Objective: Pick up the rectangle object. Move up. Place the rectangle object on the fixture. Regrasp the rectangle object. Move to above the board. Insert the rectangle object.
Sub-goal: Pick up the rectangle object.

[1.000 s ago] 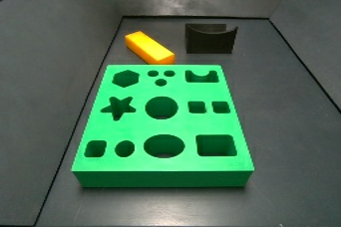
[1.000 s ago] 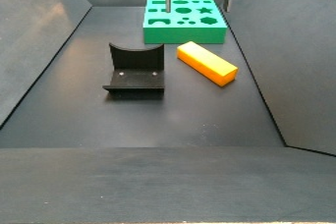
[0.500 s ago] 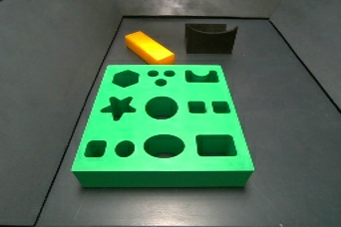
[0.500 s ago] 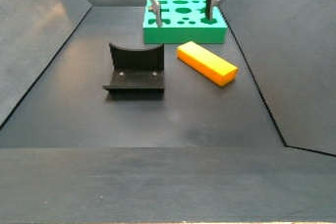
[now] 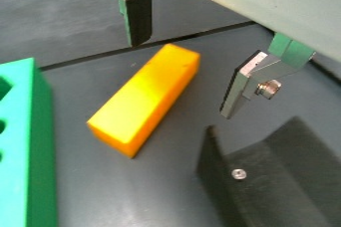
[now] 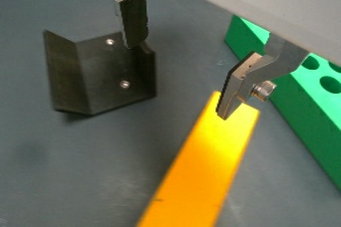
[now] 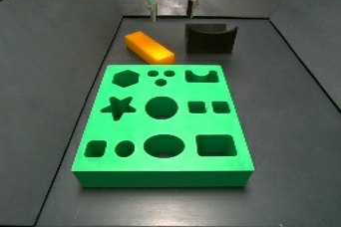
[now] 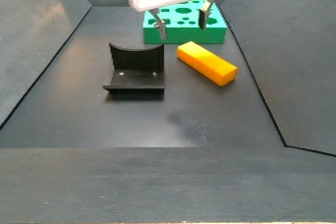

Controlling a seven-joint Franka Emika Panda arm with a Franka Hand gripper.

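The orange-yellow rectangle object [image 7: 150, 45] [image 8: 206, 63] lies flat on the dark floor between the fixture [image 7: 210, 39] [image 8: 136, 69] and the green board [image 7: 167, 121] [image 8: 218, 31]. My gripper [image 7: 174, 12] [image 8: 184, 27] hangs open above the floor between the block and the fixture. In both wrist views the gripper [image 5: 190, 57] [image 6: 184, 62] holds nothing. The block [image 5: 147, 97] [image 6: 213, 166] lies below it, partly under the gap, with the fixture [image 5: 280, 176] [image 6: 94, 67] and the board [image 5: 27, 151] [image 6: 300, 92] to the sides.
Sloping grey walls [image 7: 60, 32] enclose the floor on all sides. The board's cut-outs, a star [image 7: 119, 107], a hexagon [image 7: 126, 76], circles and squares, hold nothing.
The gripper has come down from the top of both side views and now hangs low over the block and the fixture. Block, fixture and board have not moved.
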